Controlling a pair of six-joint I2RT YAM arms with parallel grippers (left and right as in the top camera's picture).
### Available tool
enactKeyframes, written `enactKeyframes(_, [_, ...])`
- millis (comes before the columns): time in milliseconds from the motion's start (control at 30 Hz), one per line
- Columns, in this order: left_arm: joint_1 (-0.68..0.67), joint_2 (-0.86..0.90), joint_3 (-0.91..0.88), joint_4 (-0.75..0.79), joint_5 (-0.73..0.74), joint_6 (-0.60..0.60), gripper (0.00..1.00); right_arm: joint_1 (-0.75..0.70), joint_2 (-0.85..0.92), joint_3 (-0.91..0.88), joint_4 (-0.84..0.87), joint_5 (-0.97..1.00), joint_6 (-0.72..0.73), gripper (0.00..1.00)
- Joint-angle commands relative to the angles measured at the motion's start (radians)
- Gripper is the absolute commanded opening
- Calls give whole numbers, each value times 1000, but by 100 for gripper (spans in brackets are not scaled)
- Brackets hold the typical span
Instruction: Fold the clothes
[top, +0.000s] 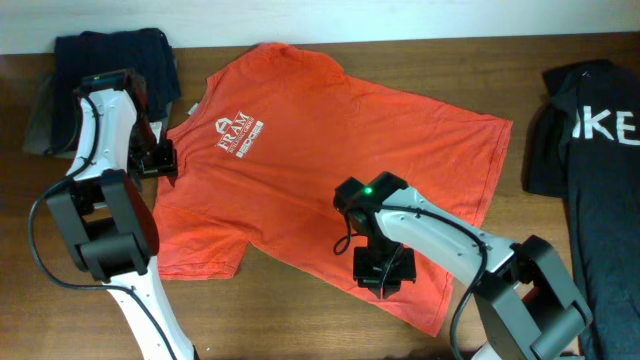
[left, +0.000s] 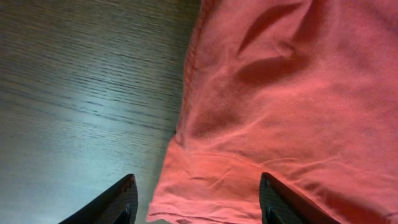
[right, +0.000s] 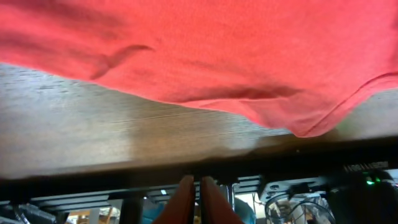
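The orange-red T-shirt (top: 330, 170) lies spread flat on the wooden bench (top: 450, 70), tilted so that its collar points toward the far left corner, with white lettering (top: 238, 133) facing up near the neck. The left hand (top: 160, 160) sits at the shirt's left side by the sleeve. Its wrist view shows the two dark fingers (left: 121, 202) spread wide, low over the bench (left: 74, 93), with a hemmed corner of the T-shirt (left: 280, 93) lying between them and not yet pinched. The right hand (top: 383, 272) hovers above the shirt's near side, close to the bottom hem. In its wrist view the fingers (right: 186, 193) are pressed together with only a sliver between them. I cannot tell whether any cloth is caught there, since the T-shirt (right: 217, 50) shows only ahead of them, its hem lying over the bench (right: 93, 124). A dark folded garment (top: 115, 50) rests at the far left corner, and a black garment with white letters (top: 595, 170) lies at the right edge.
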Motion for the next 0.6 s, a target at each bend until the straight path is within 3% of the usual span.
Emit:
enactKeyframes(0, [5, -28, -9, 5, -3, -3, 62, -6, -21, -57, 36, -11, 24, 9])
enactKeyframes(67, [5, -28, -10, 6, -2, -3, 62, -27, -21, -83, 57, -12, 24, 4])
enactKeyframes(167, [5, -28, -19, 6, 28, -3, 58, -84, -21, -121, 86, -11, 23, 4])
enactKeyframes(200, [5, -28, -23, 7, 41, -3, 54, -103, -21, -129, 93, -8, 23, 4])
enactKeyframes(367, [4, -28, -61, 21, 82, -3, 13, -203, -21, -139, 137, -2, -36, 4])
enactKeyframes(467, [4, -28, -82, 23, 123, -3, 1, -243, -21, -139, 161, 26, -39, 4])
enactKeyframes(567, [1, -28, -100, 24, 172, -3, 1, -279, -21, -139, 172, 77, -41, 4])
